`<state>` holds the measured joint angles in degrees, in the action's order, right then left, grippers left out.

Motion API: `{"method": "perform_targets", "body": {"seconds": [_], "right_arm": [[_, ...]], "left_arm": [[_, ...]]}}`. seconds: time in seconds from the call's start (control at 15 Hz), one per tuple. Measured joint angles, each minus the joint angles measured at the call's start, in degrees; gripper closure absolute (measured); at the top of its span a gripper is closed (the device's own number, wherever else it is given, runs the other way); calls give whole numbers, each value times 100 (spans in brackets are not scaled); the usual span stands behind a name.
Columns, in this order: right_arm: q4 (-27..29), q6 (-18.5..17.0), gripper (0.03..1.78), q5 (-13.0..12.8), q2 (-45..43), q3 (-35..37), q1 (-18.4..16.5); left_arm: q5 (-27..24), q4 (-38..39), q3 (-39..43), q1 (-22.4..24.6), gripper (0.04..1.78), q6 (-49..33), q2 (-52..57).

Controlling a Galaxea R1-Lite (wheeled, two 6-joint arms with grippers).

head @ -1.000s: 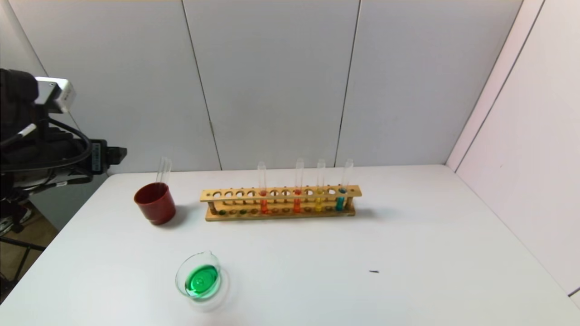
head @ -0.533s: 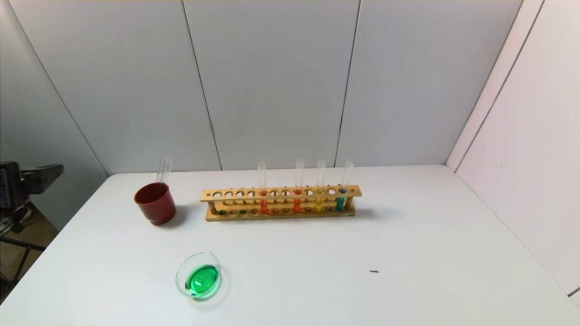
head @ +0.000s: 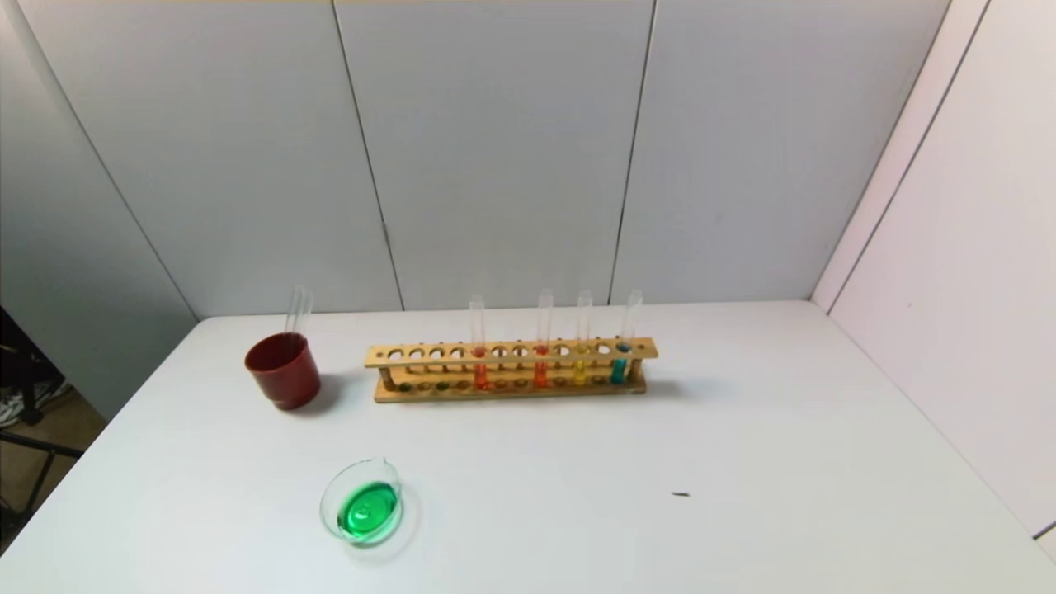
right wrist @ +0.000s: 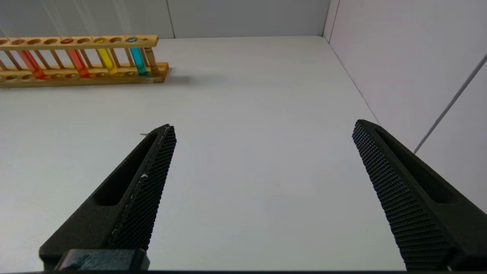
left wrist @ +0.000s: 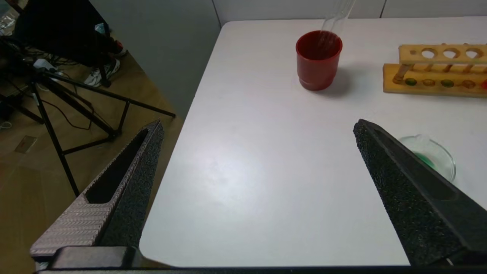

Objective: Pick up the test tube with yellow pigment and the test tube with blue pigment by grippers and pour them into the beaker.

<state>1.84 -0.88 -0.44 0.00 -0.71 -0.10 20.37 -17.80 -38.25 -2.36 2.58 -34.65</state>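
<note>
- I'm seeing both pincers spread, gripping nothing: left pincer [left wrist: 258, 198] hovering at the table [head: 742, 462] edge, right pincer [right wrist: 262, 198] parked.
- Yellow tube [head: 582, 363] and blue tube [head: 623, 359] are standing in the rack [head: 511, 367]; beaker [head: 361, 503] is holding green liquid.
- I'm judging the pour done; otherwise lifting tubes straight up.

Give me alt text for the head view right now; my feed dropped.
A white table holds a wooden test tube rack with two orange-red tubes, the test tube with yellow pigment and the test tube with blue pigment. Left of the rack, a dark red cup holds empty tubes; nearer the camera sits the beaker of green liquid. No gripper shows.
</note>
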Motion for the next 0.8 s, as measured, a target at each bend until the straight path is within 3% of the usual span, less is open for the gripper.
{"method": "perform_targets", "body": {"seconds": [0.2,0.53,0.8], "right_arm": [[-2,2,11,0,0,0,0],[0,0,11,0,0,0,0],[0,0,11,0,0,0,0]], "left_arm": [[-1,-468,372,2,7,-27,775],[-34,-468,1224,33,7,-11,1855],[-485,-425,1921,226,7,79,2666]]}}
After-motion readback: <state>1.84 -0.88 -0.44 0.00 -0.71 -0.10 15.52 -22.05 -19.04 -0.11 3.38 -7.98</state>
